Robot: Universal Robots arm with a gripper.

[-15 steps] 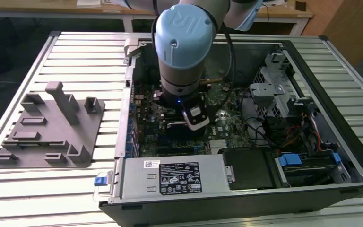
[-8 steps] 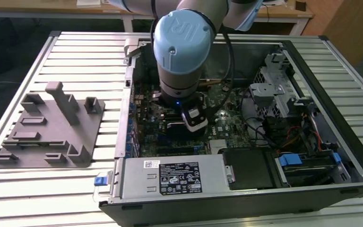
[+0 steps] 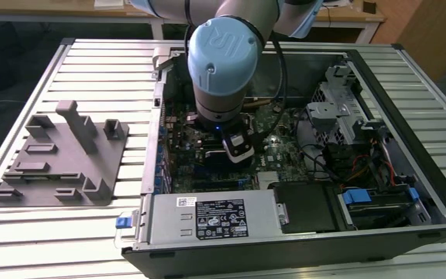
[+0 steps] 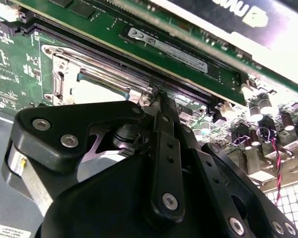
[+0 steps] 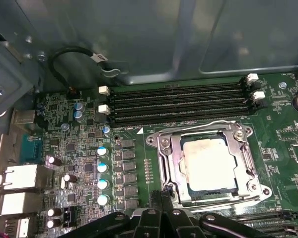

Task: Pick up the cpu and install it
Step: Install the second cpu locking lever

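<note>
Black claw linkage [image 5: 161, 220] hogs the near edge of both wrist views, bars and rivets right up against the lens. The fingers look folded together with hardly a gap, and I can't see anything pinched in them, though the tips themselves are hard to make out.

Biggest thing around is the open PC case [image 3: 409, 174] lying on the slatted surface [image 3: 91, 70], with the arm [image 3: 223, 64] reaching straight down into it and blocking a good chunk of the green motherboard [image 5: 139, 134]. Out at 9 o'clock from the case sits the gray holder block [image 3: 60, 157].

Then the socket [image 5: 208, 166] with its steel frame, and the cpu [image 5: 208, 163] lying flat inside it, silvery top facing up, roughly at 1 o'clock from the claw in the first wrist view.

Handling-wise I'd guess the chip is light, stiff, slick on top and fragile underneath, so edges only, opposite sides, kept level.

Can't tell if it's fully seated or whether the frame is clamped. In the second wrist view the socket is mostly hidden behind the claw.
</note>
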